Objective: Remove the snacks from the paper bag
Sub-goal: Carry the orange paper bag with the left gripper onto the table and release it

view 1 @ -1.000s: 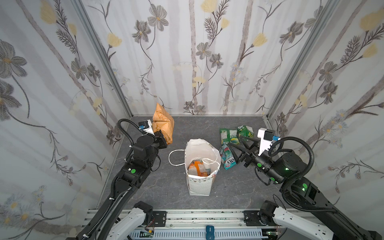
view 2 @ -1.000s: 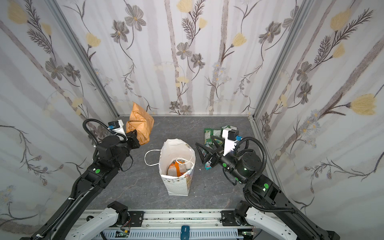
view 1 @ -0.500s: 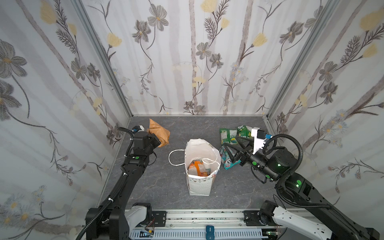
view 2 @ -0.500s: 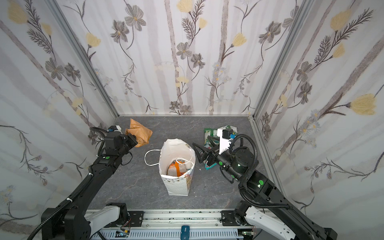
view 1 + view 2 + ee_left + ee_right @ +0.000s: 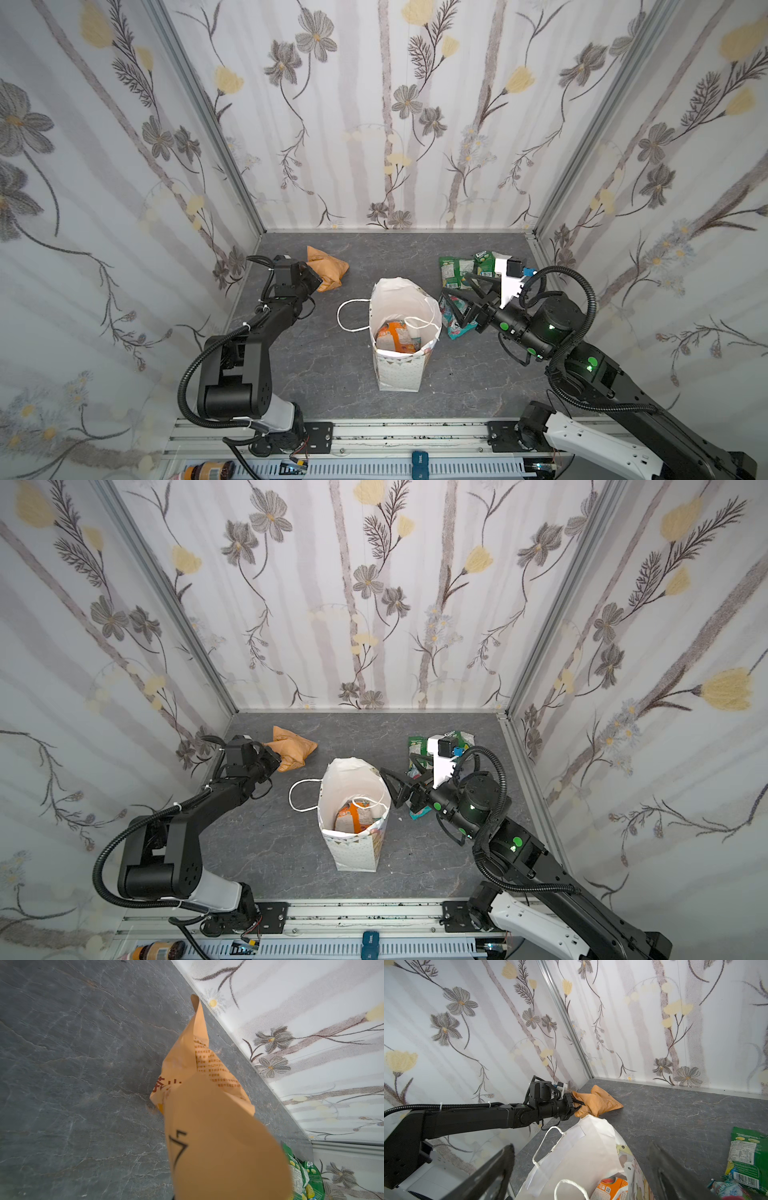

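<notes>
My left pincer [image 5: 576, 1105] is clamped on one edge of the tan-orange pouch [image 5: 600, 1101], which I am lowering over the grey bench [image 5: 332, 365] near the back left corner, well apart from the paper bag [image 5: 399, 374]. In the left wrist view the pouch [image 5: 207, 1126] fills the near field and hides my fingers entirely, so the grip is confirmed only from the right wrist view and both top views. My right pincer [image 5: 454, 282] stands with its jaws wide apart and holding nothing, just beside the bag's right rim. The bag stands upright at mid-bench, mouth open, with one cord handle fallen outward to the left and the other drooped inside. An orange-white packet [image 5: 392, 334] remains inside it; the bag wall cuts off its lower part, and I cannot tell whether anything lies beneath. Green packets [image 5: 455, 268] lie on the bench at back right, partly covered by my right arm. A teal packet [image 5: 457, 326] shows under the right pincer; the arm prevents a count of the teal ones.
</notes>
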